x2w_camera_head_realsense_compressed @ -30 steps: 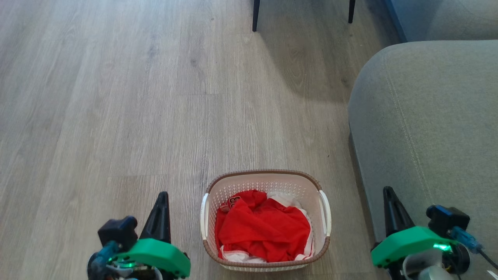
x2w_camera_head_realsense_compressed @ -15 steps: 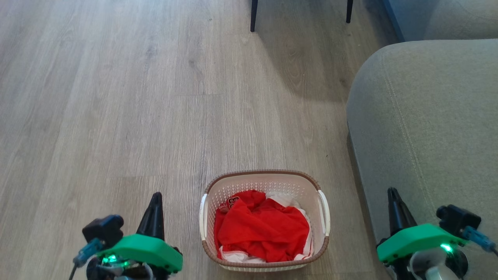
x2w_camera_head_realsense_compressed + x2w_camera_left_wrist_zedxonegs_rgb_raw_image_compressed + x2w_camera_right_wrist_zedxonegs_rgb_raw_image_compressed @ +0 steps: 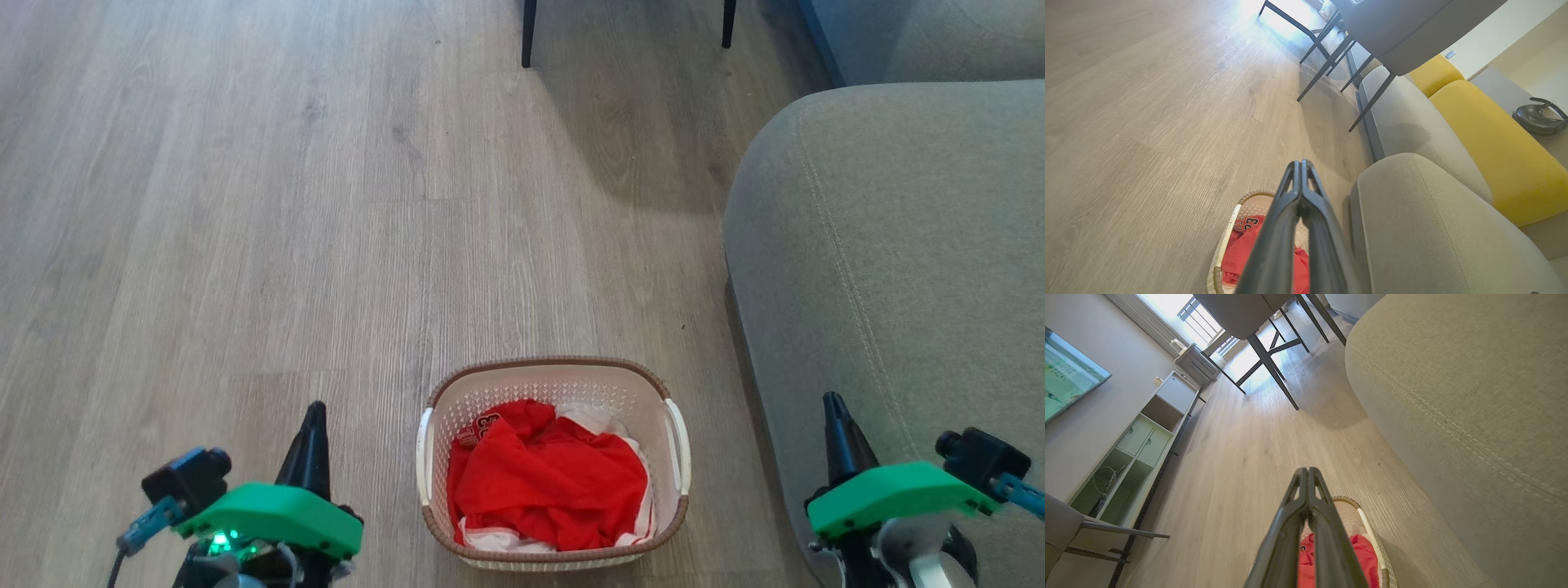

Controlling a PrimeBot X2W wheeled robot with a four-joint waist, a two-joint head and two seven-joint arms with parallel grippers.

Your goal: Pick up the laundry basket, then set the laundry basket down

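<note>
while left claw (image 3: 313,411), right claw (image 3: 833,404) closed, laundry basket (image 3: 563,384) between.

Floor (image 3: 245,204): grey-brown wood-look planks, w/ daylight glare near the window (image 3: 1195,314) at the far end. Grey fabric sofa (image 3: 898,245) on the right, stitched seam along its arm, yellow cushions (image 3: 1490,155) further along it. Thin dark chair legs (image 3: 528,33) stand beyond & cast a shadow on the planks. Opp. wall (image 3: 1118,351) is pale, w/ a TV (image 3: 1065,384) above a low grey shelf unit (image 3: 1143,441).
</note>
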